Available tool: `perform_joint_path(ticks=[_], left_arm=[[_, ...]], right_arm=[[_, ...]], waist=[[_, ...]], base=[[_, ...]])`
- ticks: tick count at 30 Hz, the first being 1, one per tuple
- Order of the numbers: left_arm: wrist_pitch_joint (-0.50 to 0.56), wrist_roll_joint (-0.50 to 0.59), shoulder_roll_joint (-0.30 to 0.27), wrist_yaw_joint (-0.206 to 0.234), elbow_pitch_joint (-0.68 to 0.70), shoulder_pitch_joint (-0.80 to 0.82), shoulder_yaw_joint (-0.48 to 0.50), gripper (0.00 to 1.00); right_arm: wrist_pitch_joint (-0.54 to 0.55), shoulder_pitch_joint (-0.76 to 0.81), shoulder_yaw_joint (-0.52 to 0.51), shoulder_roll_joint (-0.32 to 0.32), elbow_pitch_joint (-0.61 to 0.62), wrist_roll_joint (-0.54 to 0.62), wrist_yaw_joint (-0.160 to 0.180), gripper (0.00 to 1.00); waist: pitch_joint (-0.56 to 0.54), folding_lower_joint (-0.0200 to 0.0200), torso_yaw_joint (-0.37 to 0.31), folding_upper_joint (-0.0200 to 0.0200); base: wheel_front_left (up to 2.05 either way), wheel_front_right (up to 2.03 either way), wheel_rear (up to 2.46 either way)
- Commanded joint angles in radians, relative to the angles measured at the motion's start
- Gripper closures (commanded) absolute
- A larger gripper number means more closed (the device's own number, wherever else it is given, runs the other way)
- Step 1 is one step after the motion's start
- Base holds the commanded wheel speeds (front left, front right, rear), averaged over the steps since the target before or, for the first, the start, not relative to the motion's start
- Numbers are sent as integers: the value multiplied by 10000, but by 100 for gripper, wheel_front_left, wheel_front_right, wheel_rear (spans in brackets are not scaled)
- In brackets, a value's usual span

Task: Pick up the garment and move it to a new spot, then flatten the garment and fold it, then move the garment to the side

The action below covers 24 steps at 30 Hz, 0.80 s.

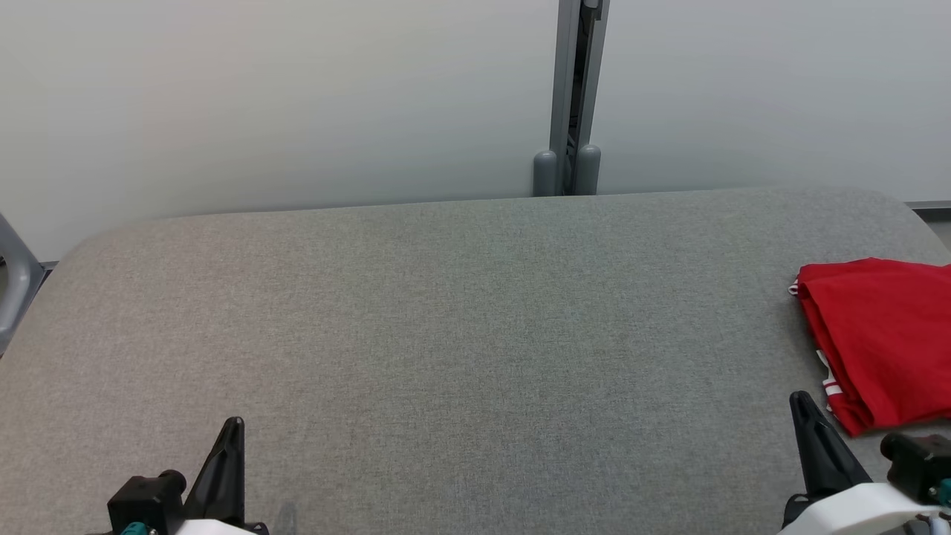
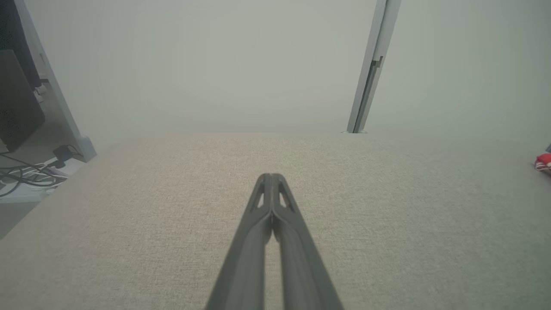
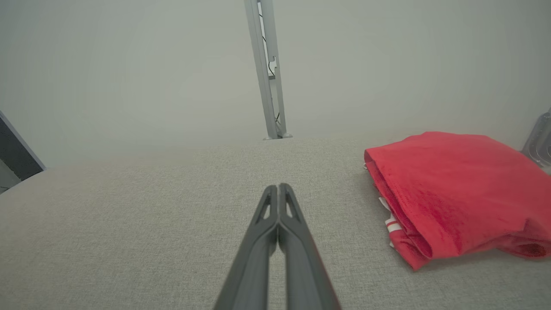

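left fingers: my left fingers [image 2: 271, 177] are pressed together along the tips, no gap, nothing between them.
left fingers pos: low left in head view [image 1: 232, 431], over the grey desk [image 1: 475, 334], pointing twd its far edge. The tips don't touch the fabric.
right fingers: my right fingers [image 3: 278, 188] are closed all the way too, tips meeting, nothing held.
right fingers pos: low right in head view [image 1: 801, 405], pointing the same way as the left fingers.
garment: red garment [image 1: 884, 334] lies on the desk at my far right, folded into a compact stack. Head view's right edge cuts part of it off.
garment detail: folded edge faces left w/ layers showing along it. White/red striped trim peeks out at the near-left corner.
garment vs fingers: sits to the right of the right fingers, near but apart. In the right wrist view [image 3: 452, 185] a strip of desk lies between them. Well apart from the left fingers; in the left wrist view it's just a red scrap [image 2: 543, 162] at the right edge.
desk: grey woven fabric top, rounded far corners.
bkgd: pale wall [image 1: 297, 96] behind the desk. A grey vertical post [image 1: 572, 96] stands at the far edge. Cables [image 2: 26, 174] lie on the floor at the left of the left wrist view.
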<state>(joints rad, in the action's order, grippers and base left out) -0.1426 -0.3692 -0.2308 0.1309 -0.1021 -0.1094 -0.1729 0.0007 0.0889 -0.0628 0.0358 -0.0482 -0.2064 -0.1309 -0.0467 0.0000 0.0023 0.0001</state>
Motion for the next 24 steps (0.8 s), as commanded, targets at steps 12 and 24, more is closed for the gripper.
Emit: perform_joint_path(ticks=[12,24], left_arm=[[-118,-2300,227,-516,-192,643,110,100],[-188,-3940,469,-856,-436,956,118,100]], right_arm=[[750,-845,-682,83,-467,-2391,0,100],[1290,-1272,-1122,108,-931,-4092,1,100]], waist=[[53,0,-1,-1],[101,0,-2,-1]], base=[[0,0,0],[0,0,0]])
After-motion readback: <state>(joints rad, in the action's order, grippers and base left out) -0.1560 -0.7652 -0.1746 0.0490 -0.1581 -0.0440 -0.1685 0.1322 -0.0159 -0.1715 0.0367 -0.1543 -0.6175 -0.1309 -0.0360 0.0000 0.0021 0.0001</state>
